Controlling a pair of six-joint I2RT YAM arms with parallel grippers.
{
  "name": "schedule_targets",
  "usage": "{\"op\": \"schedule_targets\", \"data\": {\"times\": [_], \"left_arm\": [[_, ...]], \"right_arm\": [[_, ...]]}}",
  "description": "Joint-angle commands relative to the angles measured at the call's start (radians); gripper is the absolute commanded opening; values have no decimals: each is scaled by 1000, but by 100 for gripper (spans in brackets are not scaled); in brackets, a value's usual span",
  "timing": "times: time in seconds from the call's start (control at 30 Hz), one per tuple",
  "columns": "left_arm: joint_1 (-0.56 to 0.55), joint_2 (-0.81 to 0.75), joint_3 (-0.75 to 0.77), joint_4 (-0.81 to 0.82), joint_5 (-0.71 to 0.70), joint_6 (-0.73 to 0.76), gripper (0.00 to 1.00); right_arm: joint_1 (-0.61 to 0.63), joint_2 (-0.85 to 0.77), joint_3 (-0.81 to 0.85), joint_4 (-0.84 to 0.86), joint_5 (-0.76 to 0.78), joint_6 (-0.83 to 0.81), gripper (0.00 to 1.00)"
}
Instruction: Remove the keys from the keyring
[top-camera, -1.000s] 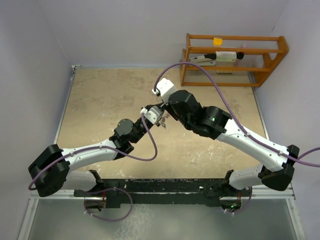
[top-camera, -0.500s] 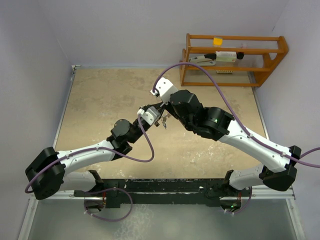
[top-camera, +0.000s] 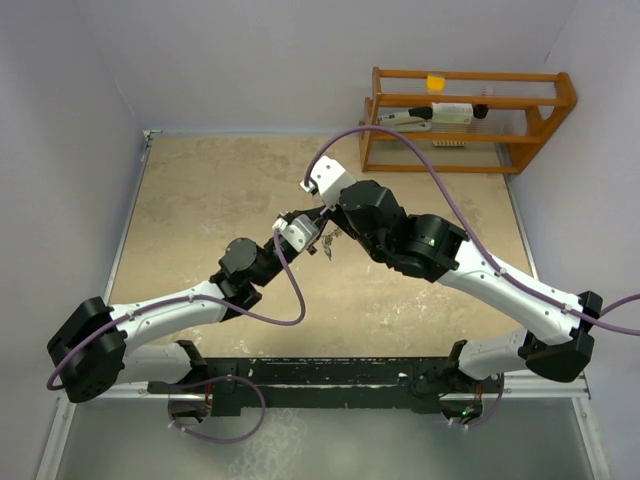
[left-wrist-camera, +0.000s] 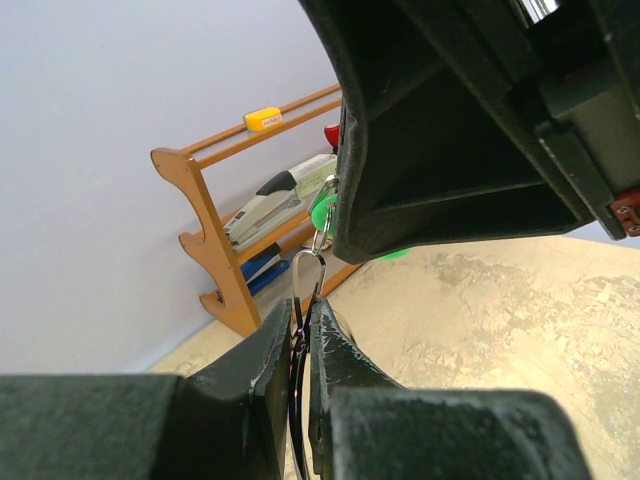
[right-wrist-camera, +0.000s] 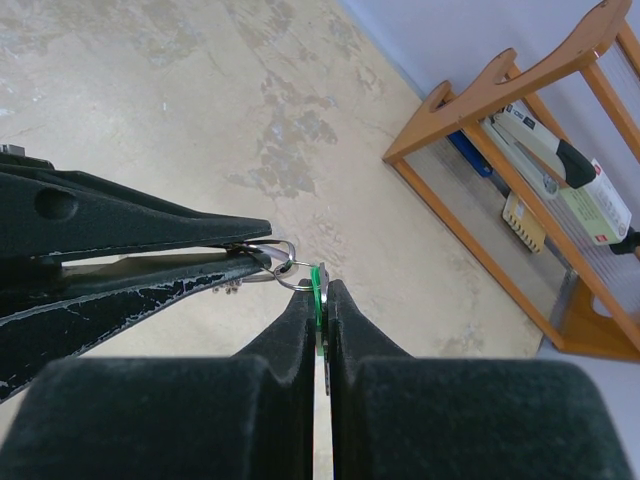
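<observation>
Beige counter (top-camera: 200, 200), lilac walls. Change over the last second: the left arm has swung its elbow outward and re-angled its wrist, while the point where the two arms meet has barely shifted. Left fingers (left-wrist-camera: 312, 325) are pinched almost shut on the keyring (left-wrist-camera: 306, 264), whose thin wire loop pokes out just past their tips. Right fingers (right-wrist-camera: 330, 305) are clamped tight on the green-headed key (right-wrist-camera: 319, 283), tip to tip with the left fingers, with the ring bridging the two. The other keys (top-camera: 326, 242) dangle just under the tips, off the counter and too small to count. My read: this is a small re-angle to walk the green key along the coil. It looks threaded on, so nothing is freed yet. Wooden rack (top-camera: 470, 120) stands well beyond the fingers at the far wall.
</observation>
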Motion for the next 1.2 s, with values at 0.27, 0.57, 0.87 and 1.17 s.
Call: {"op": "schedule_targets", "data": {"times": [0.27,0.57,0.87,1.17], "left_arm": [[42,33,-27,-243,-65,-14,0],[42,14,-41,-218,-114,-21,0],[42,-11,-16,-159,-234,-32,0],[41,-42,5,-152,-226,13,0]], "right_arm": [[-17,-110,118,108,139,-28,0],[-17,-109,116,91,114,-14,0],[-16,-111,33,27,-28,97,0],[-16,-115,-43,42,-76,148,0]]}}
